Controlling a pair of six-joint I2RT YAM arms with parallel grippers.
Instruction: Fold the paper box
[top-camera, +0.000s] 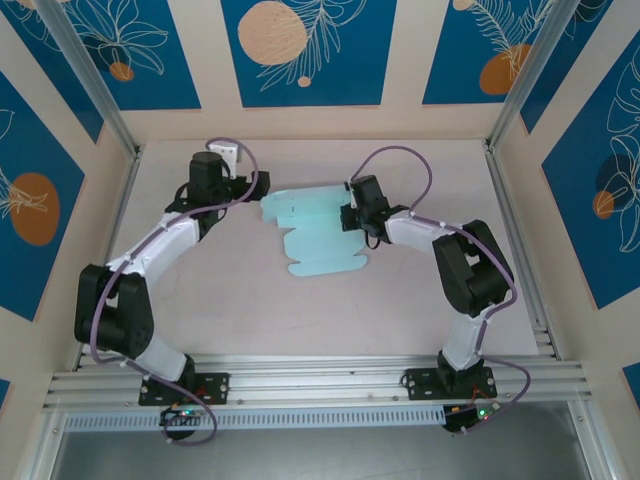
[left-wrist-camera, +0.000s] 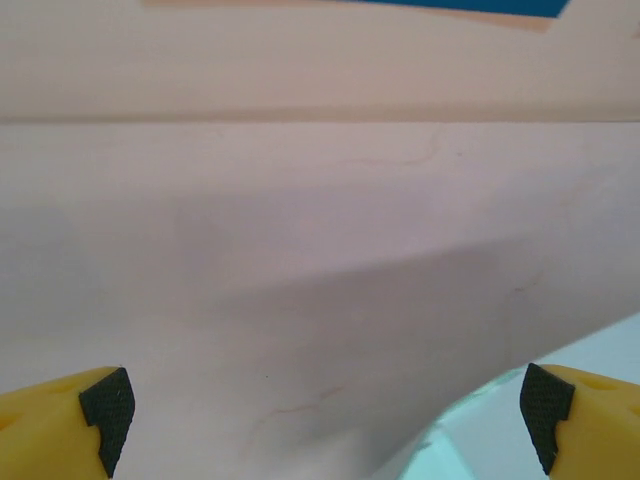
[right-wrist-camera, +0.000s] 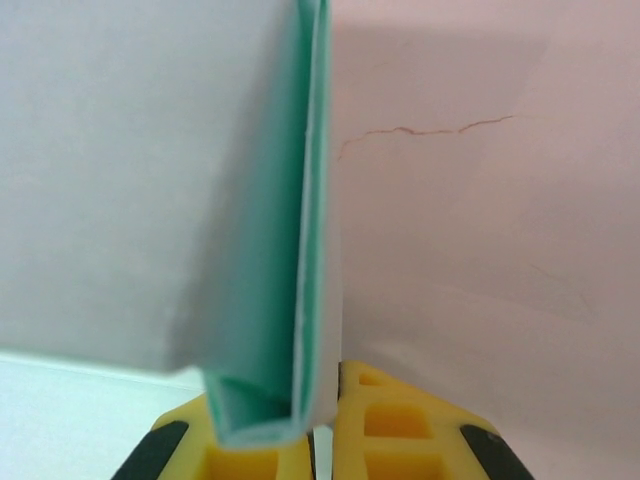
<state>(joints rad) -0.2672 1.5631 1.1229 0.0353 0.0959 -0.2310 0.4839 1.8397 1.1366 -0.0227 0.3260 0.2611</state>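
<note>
While the right gripper (top-camera: 347, 214) pinches a doubled-over flap (right-wrist-camera: 265, 300) at the right edge of the paper box (top-camera: 315, 240), the sheet lies mostly flat near the middle of the table (top-camera: 230, 310), a bit toward the far edge. Right wrist cam: yellow fingers (right-wrist-camera: 390, 425) closed tight on the fold, w/ the card layers standing on edge betw. them. Over on the other side the left gripper (top-camera: 260, 186) hovers just beside the sheet's far-left corner, jaws spread wide, nothing betw. the black pads (left-wrist-camera: 105, 405). A pale-blue bit of card pokes in low on the right of its wrist cam.

Looks to me like an early step: creasing one side flap, most panels not yet raised. Next move prob. needs the left to pin or grab the opposite side so the sheet doesn't slide as the right bends the flap over. It's thin card, so it'll likely buckle w/o a hold-down.

Hard to tell: which flap exactly is gripped, whether the left fingertips touch the card, and the score lines, which are too faint from above.
</note>
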